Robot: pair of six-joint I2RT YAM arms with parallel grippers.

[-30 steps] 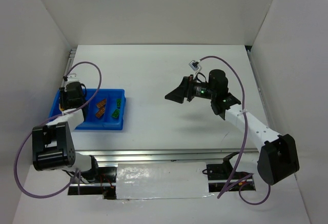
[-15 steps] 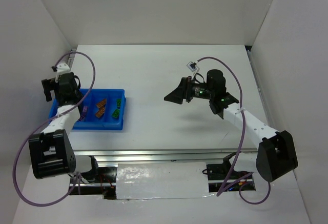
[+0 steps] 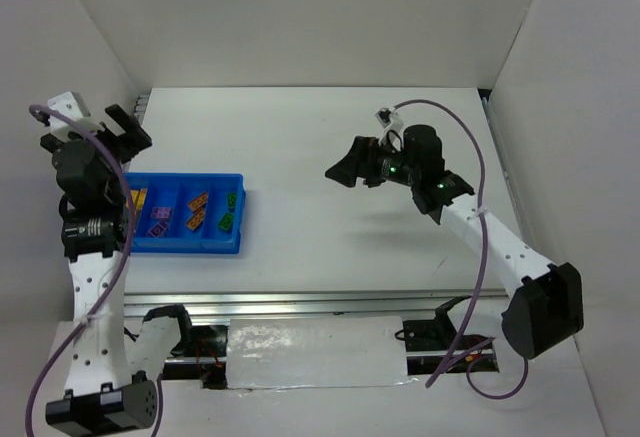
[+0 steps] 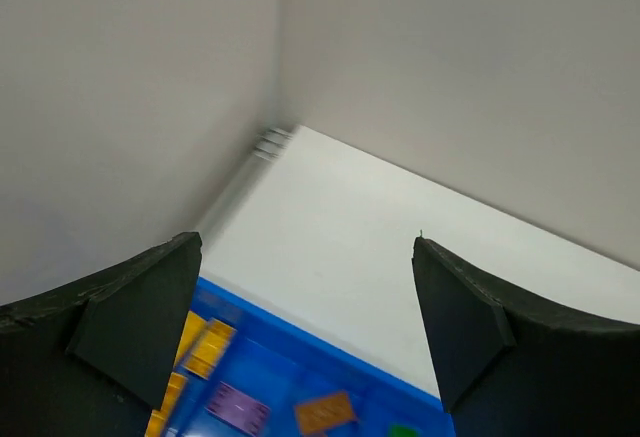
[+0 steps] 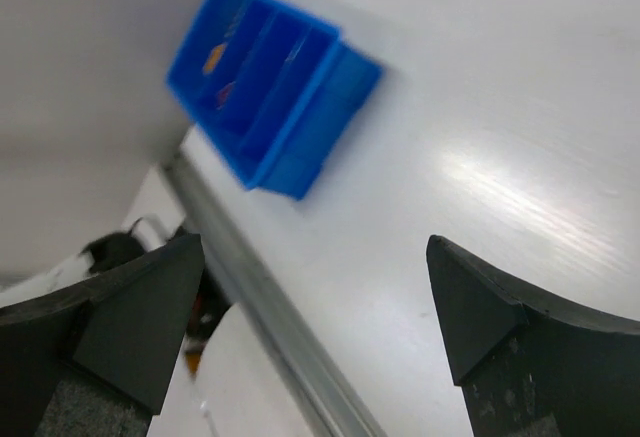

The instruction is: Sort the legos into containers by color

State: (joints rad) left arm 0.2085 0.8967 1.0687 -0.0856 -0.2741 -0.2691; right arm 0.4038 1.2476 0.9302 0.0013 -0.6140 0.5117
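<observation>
All the legos point(image 3: 195, 219) that show lie inside the blue tray point(image 3: 190, 245), which sits on the left part of the table point(image 3: 330, 247). From left to right its slots seem to hold yellow bricks point(image 3: 137, 200), purple bricks point(image 3: 158, 223), orange bricks point(image 3: 199, 201) and green bricks point(image 3: 229, 221). No loose brick shows on the table, so the sorting looks done, or very close to it.

The left gripper point(image 3: 122, 125) hangs high, up behind the far left corner of the tray. Its jaws are wide apart and hold nothing. The right gripper point(image 3: 342, 165) hangs over the middle of the table, well apart from the tray. Its jaws are wide apart too, with nothing in them.

The step now looks like getting the left arm clear and checking the work. To do it well, the arm should move slowly and high above the tray's rim. That way it does not bump the tray and shake a brick over a divider. The bricks are tiny from above, so each slot needs a close look for a wrong colour. The right arm does best to wait off to the side.
</observation>
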